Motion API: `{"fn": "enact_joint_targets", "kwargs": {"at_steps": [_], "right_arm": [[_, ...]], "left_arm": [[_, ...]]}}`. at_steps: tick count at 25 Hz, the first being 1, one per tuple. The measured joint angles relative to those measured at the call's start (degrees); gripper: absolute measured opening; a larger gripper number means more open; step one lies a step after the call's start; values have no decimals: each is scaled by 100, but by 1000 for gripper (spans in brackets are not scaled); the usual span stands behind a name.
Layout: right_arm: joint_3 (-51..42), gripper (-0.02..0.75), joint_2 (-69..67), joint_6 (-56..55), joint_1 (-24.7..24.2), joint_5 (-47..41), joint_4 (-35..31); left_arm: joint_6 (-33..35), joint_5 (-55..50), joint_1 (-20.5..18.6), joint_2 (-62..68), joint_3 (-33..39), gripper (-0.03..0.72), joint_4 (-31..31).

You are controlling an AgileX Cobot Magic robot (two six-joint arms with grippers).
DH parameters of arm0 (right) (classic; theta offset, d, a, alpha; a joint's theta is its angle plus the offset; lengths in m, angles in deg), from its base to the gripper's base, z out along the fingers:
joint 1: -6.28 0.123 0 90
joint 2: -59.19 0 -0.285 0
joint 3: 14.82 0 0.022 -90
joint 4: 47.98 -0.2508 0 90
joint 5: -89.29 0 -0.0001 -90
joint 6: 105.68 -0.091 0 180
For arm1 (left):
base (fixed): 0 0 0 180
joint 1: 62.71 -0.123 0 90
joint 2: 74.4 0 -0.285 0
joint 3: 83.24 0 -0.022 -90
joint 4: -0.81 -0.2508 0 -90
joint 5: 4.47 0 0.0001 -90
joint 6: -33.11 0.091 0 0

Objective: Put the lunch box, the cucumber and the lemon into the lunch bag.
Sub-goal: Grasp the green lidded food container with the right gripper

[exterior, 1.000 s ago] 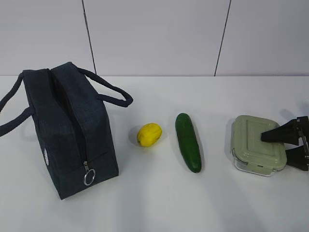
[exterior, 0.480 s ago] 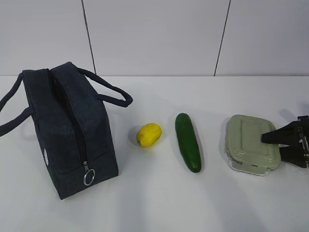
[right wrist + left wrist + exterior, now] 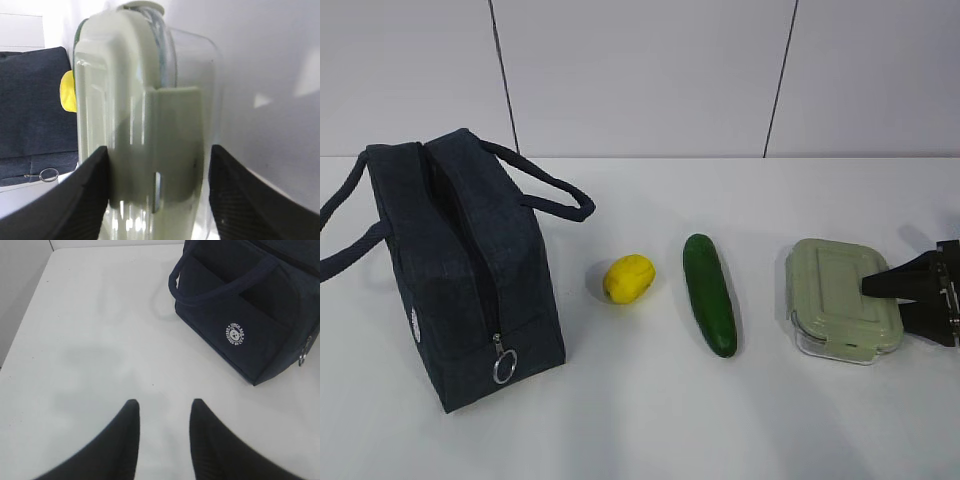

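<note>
Right wrist view: right claw (image 3: 156, 195) clamped on lunch box (image 3: 145, 130); left claw (image 3: 162, 412) apart above table (image 3: 90, 340).

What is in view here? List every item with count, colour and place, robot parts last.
lunch bag: one, dark navy, left side of the table, standing upright.
lemon: one, yellow, on the table right of the bag.
cucumber: one, dark green, lying mid-table right of the lemon.
lunch box: one, clear with a sage-green lid, far right.
table: one, white.
left gripper: one, black, fingers apart over bare table near the bag.
right gripper: one, black, fingers on either side of the lunch box.
</note>
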Motion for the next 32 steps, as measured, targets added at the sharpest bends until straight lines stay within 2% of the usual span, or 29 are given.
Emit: {"fn": "enact_joint_targets", "kwargs": {"at_steps": [4, 10, 32], "right_arm": [[0, 431, 0, 9, 0, -10, 0], [0, 379, 0, 32, 0, -43, -14], [123, 378, 0, -69, 0, -43, 34]], "left_arm": [[0, 0, 0, 0, 0, 241, 0], [0, 0, 0, 0, 0, 241, 0], [0, 0, 0, 0, 0, 241, 0]]}}
